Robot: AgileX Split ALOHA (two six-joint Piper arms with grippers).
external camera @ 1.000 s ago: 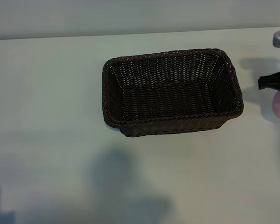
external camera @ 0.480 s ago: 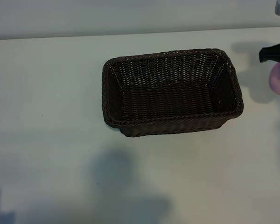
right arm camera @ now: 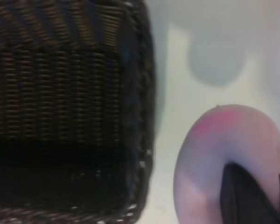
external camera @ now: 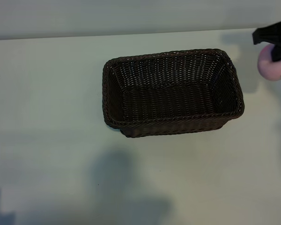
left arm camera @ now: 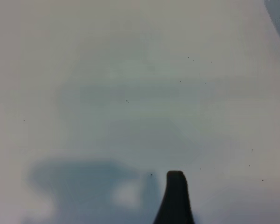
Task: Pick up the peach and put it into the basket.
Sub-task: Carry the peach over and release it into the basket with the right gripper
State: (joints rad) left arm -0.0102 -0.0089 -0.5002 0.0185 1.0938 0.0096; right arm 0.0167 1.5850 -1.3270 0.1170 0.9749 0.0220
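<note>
The basket (external camera: 172, 120), dark-brown woven wicker, stands mid-table with nothing in it. At the exterior view's right edge my right gripper (external camera: 274, 50) is shut on the pale-pink peach (external camera: 270, 69), held in the air just beyond the basket's right end, its shadow on the table behind. In the right wrist view the peach (right arm camera: 219, 154) fills the near corner with a black finger (right arm camera: 245, 198) across it, and the basket's braided rim (right arm camera: 142, 116) lies beside it. My left gripper (left arm camera: 140, 217) is open over bare table; only one fingertip (left arm camera: 176, 196) shows.
The pale table (external camera: 47, 117) runs wide to the basket's left and front, with soft arm shadows near the front edge. A grey wall band runs along the far side.
My right gripper has carried the peach up off the table, toward the far side and slightly toward the basket. Basket and left gripper have not moved.
</note>
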